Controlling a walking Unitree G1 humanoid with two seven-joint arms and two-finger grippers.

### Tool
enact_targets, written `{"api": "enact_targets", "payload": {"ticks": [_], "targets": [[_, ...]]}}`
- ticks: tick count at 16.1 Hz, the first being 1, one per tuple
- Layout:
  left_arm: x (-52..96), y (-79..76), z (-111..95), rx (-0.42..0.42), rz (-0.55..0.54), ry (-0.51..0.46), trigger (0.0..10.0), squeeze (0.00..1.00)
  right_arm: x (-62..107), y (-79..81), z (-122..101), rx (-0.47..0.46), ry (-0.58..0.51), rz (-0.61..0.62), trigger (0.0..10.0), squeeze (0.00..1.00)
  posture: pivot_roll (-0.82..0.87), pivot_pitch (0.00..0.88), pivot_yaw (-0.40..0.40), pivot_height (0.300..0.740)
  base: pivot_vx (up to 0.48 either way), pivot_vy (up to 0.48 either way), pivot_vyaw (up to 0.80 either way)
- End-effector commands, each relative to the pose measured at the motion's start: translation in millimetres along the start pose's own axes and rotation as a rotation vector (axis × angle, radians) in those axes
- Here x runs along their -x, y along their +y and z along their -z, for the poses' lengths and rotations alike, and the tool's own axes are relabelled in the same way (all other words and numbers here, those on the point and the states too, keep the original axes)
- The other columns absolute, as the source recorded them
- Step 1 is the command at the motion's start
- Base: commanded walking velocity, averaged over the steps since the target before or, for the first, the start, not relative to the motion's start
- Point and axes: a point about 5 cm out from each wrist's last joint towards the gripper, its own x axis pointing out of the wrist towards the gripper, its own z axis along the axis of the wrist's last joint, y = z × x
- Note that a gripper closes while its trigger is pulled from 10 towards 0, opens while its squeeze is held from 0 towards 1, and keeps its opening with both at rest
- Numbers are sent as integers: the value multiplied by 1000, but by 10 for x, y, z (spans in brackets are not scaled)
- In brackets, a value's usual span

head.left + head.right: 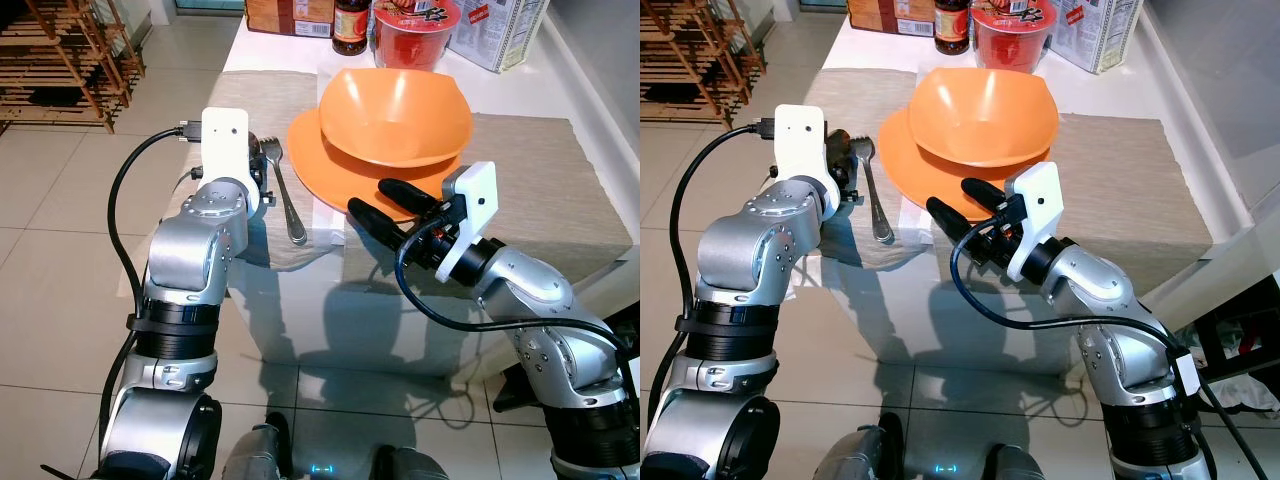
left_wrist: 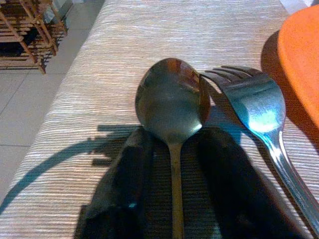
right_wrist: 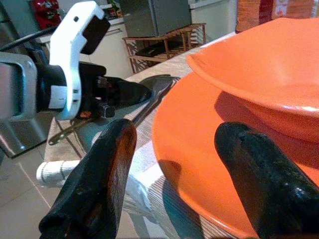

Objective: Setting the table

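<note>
An orange bowl (image 1: 395,115) sits in an orange plate (image 1: 318,172) on a beige placemat (image 1: 540,180). To the plate's left lie a fork (image 1: 290,200) and a spoon (image 2: 172,99), side by side on the mat. My left gripper (image 2: 175,137) is low over the spoon. It is open, one black finger on each side of the handle with a gap to each. My right gripper (image 1: 370,196) is open at the plate's near rim, its fingers (image 3: 99,169) apart and holding nothing.
At the table's far end stand a red noodle cup (image 1: 413,30), a dark bottle (image 1: 350,25) and boxes (image 1: 495,30). A wooden rack (image 1: 60,60) stands on the tiled floor to the left. The table's front edge (image 1: 330,260) is nearer to me than both grippers.
</note>
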Motion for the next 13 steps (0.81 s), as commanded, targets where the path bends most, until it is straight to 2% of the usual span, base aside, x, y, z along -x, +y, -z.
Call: {"api": "enact_targets", "payload": {"ticks": [1,4,7,10,12,13], "targets": [[-37,62,199,-23,-24,95,0,0,3,-41,-24,7,-8,27,10000,0,-68,207,31,740,0,0,0],[-34,72,184,-21,-24,88,0,0,0,-53,-26,7,-10,37,10000,0,-70,207,31,740,0,0,0],[-37,169,86,1,-45,40,0,0,-13,-94,-57,6,-26,67,10000,0,-69,207,30,740,0,0,0],[-32,154,85,10,-32,37,0,0,-13,-110,-64,8,-29,80,10000,0,-70,208,30,740,0,0,0],[-27,189,21,50,-34,-3,0,0,-17,-130,-77,6,-37,99,10000,0,-73,209,30,740,0,0,0],[-15,258,-94,115,-22,-80,0,0,-19,-145,-90,4,-46,112,10000,0,-74,209,28,740,0,0,0]]}}
